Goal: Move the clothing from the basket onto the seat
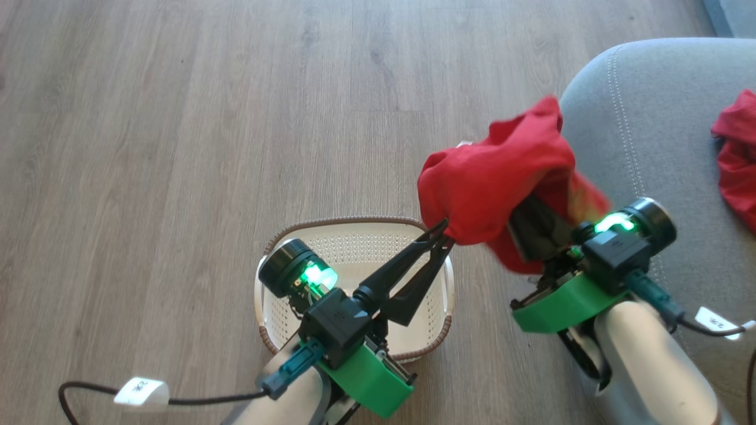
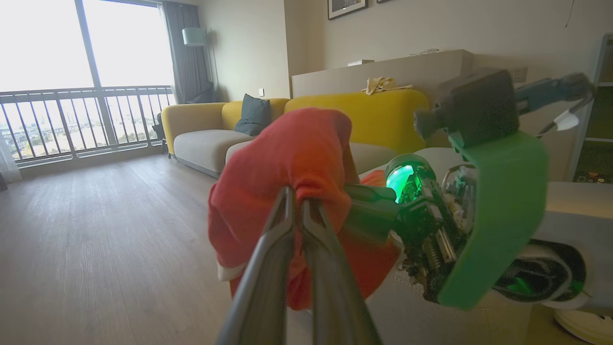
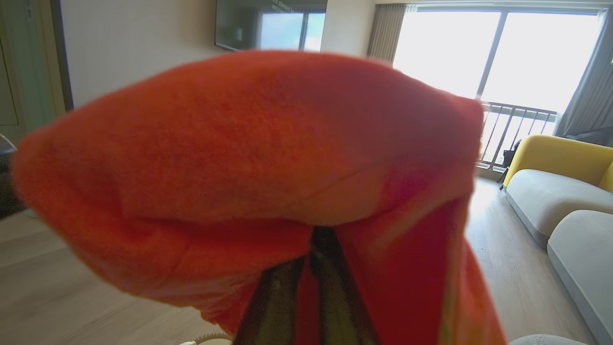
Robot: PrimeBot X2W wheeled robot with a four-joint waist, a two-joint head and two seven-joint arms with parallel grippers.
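Our left end effector (image 1: 447,232) and right end effector (image 3: 316,239) both pinch the garment (image 1: 496,177). We'd carry it level toward 3 o'clock, over the seat (image 1: 661,106).

Pinched the red clothing (image 3: 268,158) with the right gripper (image 3: 317,239) at six o'clock, jaws together. Faced a window (image 3: 527,52) at one o'clock, a sofa (image 3: 550,201) at three.

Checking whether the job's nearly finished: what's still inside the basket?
Inside the basket, perforated cream wall and floor show, with no red fabric on them. The left gripper, pinching the red garment, and its wrist cover the middle and near side, so that part is hidden.
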